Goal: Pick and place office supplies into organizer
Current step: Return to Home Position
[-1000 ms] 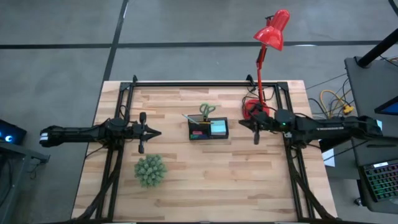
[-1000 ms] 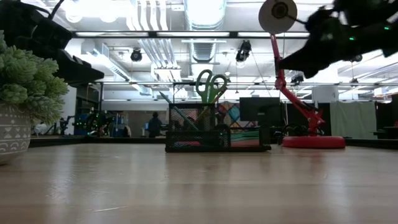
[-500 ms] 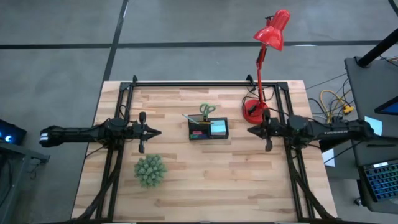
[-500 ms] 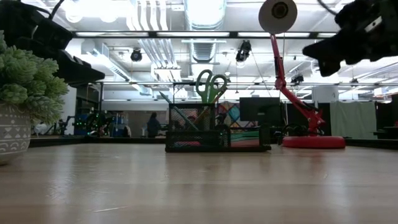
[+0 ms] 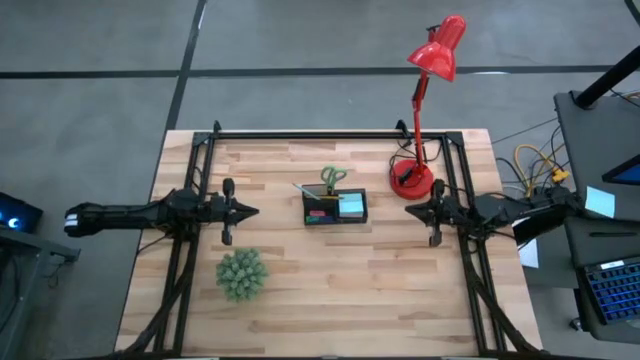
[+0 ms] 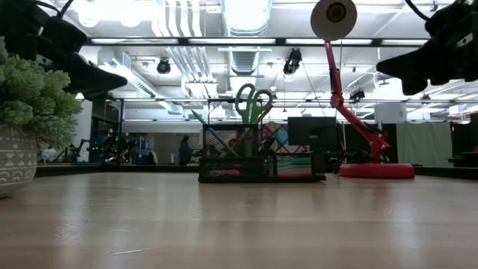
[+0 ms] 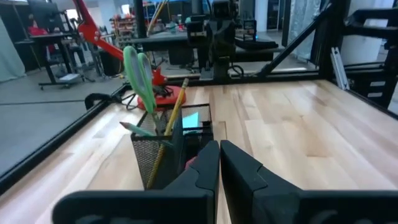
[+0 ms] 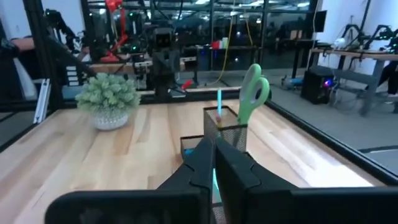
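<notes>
Green scissors [image 8: 252, 93] upright in organizer [image 6: 224, 147], handles up

Slim black arms [image 5: 130, 213]; left gripper [image 7: 218, 147] and right gripper [image 8: 215, 142] seemingly matte, wedge-fingered.

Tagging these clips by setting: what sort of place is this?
Likely a robotics lab in an open hall: a wooden table between the left arm and right arm, exposed ceiling ducts, a monitor beyond.

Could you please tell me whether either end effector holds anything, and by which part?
Nothing is held. The left end effector and right end effector are both shut and empty.
</notes>
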{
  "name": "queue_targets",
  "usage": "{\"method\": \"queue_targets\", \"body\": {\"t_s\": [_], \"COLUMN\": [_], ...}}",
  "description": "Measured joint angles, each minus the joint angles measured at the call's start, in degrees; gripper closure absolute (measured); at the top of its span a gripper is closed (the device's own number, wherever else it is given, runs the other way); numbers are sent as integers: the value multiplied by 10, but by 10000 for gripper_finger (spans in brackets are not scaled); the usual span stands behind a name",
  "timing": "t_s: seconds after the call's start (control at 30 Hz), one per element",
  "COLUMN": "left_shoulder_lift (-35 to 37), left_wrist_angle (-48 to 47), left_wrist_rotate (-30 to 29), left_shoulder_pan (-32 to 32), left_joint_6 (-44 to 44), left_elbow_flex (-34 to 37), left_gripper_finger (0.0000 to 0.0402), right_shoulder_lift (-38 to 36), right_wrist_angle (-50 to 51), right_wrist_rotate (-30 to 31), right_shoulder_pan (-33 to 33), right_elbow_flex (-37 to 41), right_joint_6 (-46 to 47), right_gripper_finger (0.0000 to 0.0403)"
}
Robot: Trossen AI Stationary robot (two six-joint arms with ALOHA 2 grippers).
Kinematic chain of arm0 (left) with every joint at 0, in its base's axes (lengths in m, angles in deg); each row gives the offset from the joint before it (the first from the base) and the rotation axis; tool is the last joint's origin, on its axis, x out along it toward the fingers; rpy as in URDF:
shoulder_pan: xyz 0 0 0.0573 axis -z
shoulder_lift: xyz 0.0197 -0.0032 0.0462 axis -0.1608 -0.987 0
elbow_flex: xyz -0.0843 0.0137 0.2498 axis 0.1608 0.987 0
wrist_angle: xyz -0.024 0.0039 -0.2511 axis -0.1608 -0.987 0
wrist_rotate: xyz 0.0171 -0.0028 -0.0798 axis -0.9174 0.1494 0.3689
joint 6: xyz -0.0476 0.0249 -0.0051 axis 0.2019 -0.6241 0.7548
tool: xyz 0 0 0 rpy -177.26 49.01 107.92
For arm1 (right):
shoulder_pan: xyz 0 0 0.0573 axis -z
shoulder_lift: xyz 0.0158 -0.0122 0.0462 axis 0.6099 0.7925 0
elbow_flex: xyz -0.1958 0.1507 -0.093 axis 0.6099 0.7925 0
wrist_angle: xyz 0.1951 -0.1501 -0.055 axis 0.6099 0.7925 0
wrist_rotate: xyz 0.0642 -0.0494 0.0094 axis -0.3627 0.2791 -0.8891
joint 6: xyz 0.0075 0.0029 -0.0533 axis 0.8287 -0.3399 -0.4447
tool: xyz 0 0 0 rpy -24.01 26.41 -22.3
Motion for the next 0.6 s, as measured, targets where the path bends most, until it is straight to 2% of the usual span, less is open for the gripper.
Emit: {"method": "queue_targets", "body": {"t_s": [0.17,0.27,0.43,0.6], "left_shoulder_lift": [28,58,115,108], "left_wrist_angle": [1,16,-44,-46], "left_wrist_rotate": [3,31,40,41], "left_shoulder_pan": [0,0,0,0], "left_joint_6": [2,2,5,4], "left_elbow_flex": [0,0,1,1], "left_gripper_finger": [402,402,402,402], "right_shoulder_lift": [-24,-24,-23,-21], "right_wrist_angle": [15,17,18,19], "right_wrist_rotate": [4,6,6,8], "right_shoulder_pan": [-1,-1,-1,-1], "right_elbow_flex": [-1,-2,-2,-3], "right_joint_6": [-12,-13,-15,-7], "right_gripper_finger": [394,394,394,394]}}
